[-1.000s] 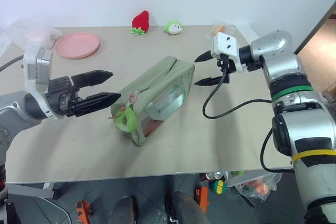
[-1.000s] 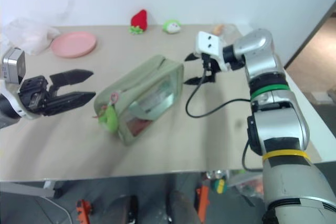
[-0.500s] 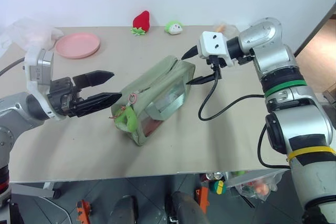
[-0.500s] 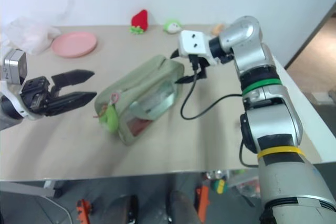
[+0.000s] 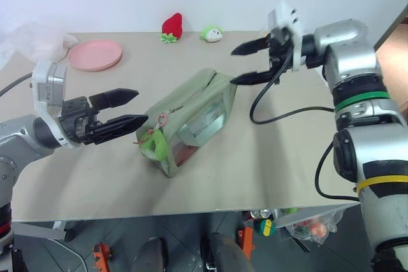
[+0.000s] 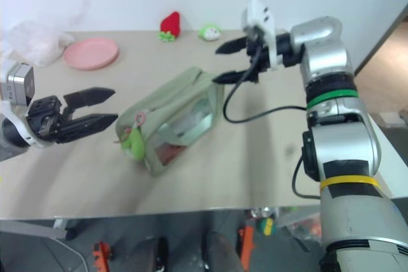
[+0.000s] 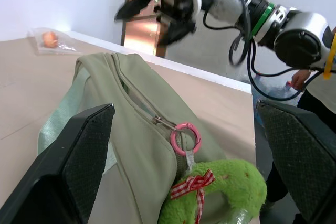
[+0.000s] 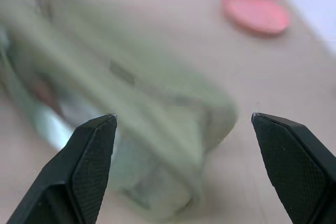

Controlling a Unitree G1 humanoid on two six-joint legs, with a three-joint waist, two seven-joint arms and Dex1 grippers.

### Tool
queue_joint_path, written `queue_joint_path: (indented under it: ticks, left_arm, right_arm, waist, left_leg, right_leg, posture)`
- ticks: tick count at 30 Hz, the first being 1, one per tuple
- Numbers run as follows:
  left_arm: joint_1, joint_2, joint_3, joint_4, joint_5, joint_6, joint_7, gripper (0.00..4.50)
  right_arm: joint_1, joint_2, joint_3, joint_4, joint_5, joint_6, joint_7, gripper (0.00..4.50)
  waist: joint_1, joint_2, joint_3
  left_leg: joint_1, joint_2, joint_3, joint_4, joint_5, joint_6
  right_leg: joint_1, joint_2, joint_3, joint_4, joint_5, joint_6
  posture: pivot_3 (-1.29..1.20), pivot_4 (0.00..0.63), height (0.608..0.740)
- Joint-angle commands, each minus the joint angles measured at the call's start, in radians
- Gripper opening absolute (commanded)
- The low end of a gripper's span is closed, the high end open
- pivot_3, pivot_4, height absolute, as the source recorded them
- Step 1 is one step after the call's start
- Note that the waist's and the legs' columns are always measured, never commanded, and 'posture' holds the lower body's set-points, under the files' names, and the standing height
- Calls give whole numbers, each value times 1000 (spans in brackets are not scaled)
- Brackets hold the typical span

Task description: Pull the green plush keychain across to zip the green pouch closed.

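The left gripper [image 5: 131, 108] has its jaws spread wide and empty, pointing at the near end of the pouch [image 5: 191, 119], just beside the keychain [image 5: 153, 147] but not touching it. The right gripper [image 5: 245, 64] is also released and holds nothing; it hangs above the far end of the pouch.

The pouch lies slanted in the middle of the surface [image 5: 268, 157]. The keychain hangs at its near end from a pink ring [image 7: 185, 138] on the zipper pull.

The keychain looks soft and light, so it will squash; I think a grip close to the ring pulls better. The pouch is soft fabric and may slide, so its far end probably needs holding.

The right wrist view is blurred, and whether the zipper is open there is hard to tell.
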Motion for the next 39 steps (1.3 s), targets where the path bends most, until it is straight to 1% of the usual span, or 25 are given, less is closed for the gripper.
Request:
queue_joint_path:
  ticks: [1, 3, 7, 13, 19, 29, 39]
  left_arm:
    - [-22, -7, 5, -13, -1, -26, -2, 4500]
    - [-22, -6, 5, -13, -1, -25, -2, 4500]
    - [-24, -6, 4, -12, -2, -20, -3, 4500]
    - [-31, 1, 5, -9, -7, -12, -4, 4500]
    - [-37, 3, 7, -11, -10, -5, -3, 4500]
    - [-28, 10, 18, -22, -22, 5, 5, 4500]
    - [-37, 15, 11, -20, -29, 8, 7, 4500]
  right_arm:
    - [-59, 10, -132, 15, 222, 286, 70, 4240]
    - [-78, 12, -197, 83, 244, 348, 55, 4240]
    - [-57, 9, -236, 145, 252, 406, -31, 4240]
    - [-15, 23, -210, 148, 193, 366, -38, 4240]
    - [14, 28, -201, 201, 109, 281, -110, 4240]
    - [56, 69, -188, 221, 44, 248, -87, 4240]
    - [71, 102, -189, 220, 12, 218, -62, 4240]
  waist:
    - [-2, 0, 0]
    - [-2, 0, 0]
    - [-1, 0, 0]
    - [-1, 0, 0]
    - [-2, 0, 0]
    - [-2, 0, 0]
    - [-2, 0, 0]
  left_leg:
    - [0, 0, 0, 0, 0, 0]
    - [1, 1, 1, 0, 0, 0]
    - [0, 1, 0, 0, 0, 0]
    - [0, 0, 0, 0, 0, 0]
    - [0, 0, 0, 0, 0, 0]
    - [0, 0, 0, 0, 0, 0]
    - [0, 0, 0, 0, 0, 0]
  right_leg:
    - [0, 0, 0, 0, 0, 0]
    - [0, 1, 0, 0, 0, 0]
    - [0, 2, 0, 0, 0, -1]
    - [0, 1, 0, 0, 0, 0]
    - [0, 2, 0, 0, 0, 0]
    - [0, 2, 0, 0, 0, 0]
    - [0, 2, 0, 0, 0, 0]
  posture:
    - [0, 150, 740]
    - [0, 150, 740]
    - [0, 150, 740]
    - [0, 150, 740]
    - [0, 150, 740]
    - [0, 150, 740]
    - [0, 150, 740]
